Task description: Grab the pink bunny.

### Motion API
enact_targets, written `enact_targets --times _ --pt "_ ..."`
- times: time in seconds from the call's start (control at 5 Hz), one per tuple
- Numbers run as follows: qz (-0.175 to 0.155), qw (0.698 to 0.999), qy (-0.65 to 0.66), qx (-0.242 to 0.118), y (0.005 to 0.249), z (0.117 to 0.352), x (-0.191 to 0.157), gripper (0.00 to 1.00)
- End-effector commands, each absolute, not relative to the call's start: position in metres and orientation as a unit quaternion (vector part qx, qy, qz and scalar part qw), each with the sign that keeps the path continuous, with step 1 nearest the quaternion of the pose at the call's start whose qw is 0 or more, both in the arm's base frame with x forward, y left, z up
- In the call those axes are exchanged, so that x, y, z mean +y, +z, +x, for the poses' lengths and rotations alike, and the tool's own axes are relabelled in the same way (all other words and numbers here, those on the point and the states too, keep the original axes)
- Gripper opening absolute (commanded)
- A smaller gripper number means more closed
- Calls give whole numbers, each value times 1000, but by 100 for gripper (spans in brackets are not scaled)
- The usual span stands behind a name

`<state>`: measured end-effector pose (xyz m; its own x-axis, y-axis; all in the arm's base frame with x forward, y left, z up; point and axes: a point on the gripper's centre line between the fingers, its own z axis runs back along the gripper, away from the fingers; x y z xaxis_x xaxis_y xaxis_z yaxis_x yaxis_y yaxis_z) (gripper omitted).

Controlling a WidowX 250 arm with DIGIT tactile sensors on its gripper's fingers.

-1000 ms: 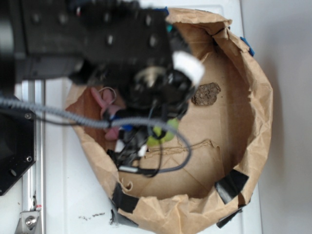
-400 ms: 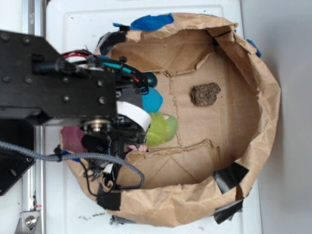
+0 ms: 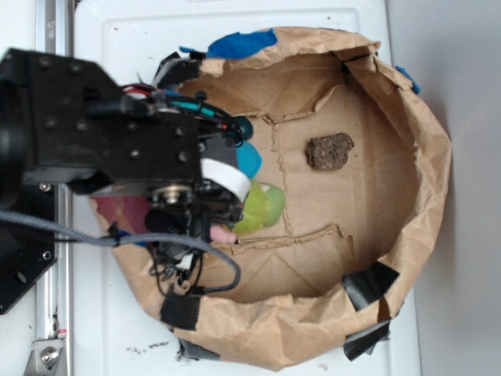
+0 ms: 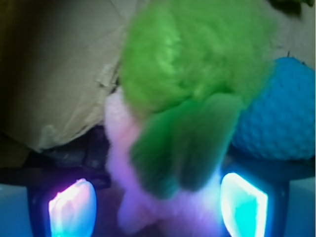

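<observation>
Wrist view, left to right: we see the gripper [image 4: 158,205] with its jaws apart, the two lit fingers [image 4: 71,206] standing at either side of the pink bunny [image 4: 129,192]. The bunny lies between them, with a gap to the left pad only; we cannot tell any contact. The green plush [image 4: 192,74] overlaps the bunny from above; right of the plush sits the blue ball [image 4: 276,113]. Exterior view: the bunny [image 3: 223,233] shows just left of the plush [image 3: 262,207], inside the paper bag [image 3: 423,157].
</observation>
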<state>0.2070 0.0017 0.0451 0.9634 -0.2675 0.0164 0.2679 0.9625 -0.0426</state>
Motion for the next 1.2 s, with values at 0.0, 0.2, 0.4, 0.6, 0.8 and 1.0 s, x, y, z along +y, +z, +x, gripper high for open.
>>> enact_targets --times 0.0,0.2,0.4,0.6,0.8,1.0 --pt "-8 991 -126 -43 35 231 11 100" --pt "-6 993 -112 -44 35 234 15 0" --pt "-7 993 -105 -44 36 243 20 0" --pt "-19 994 -98 -47 66 251 19 0" --pt "-39 995 -77 -57 116 262 15 0" --pt "-54 996 -40 -55 165 280 10 0"
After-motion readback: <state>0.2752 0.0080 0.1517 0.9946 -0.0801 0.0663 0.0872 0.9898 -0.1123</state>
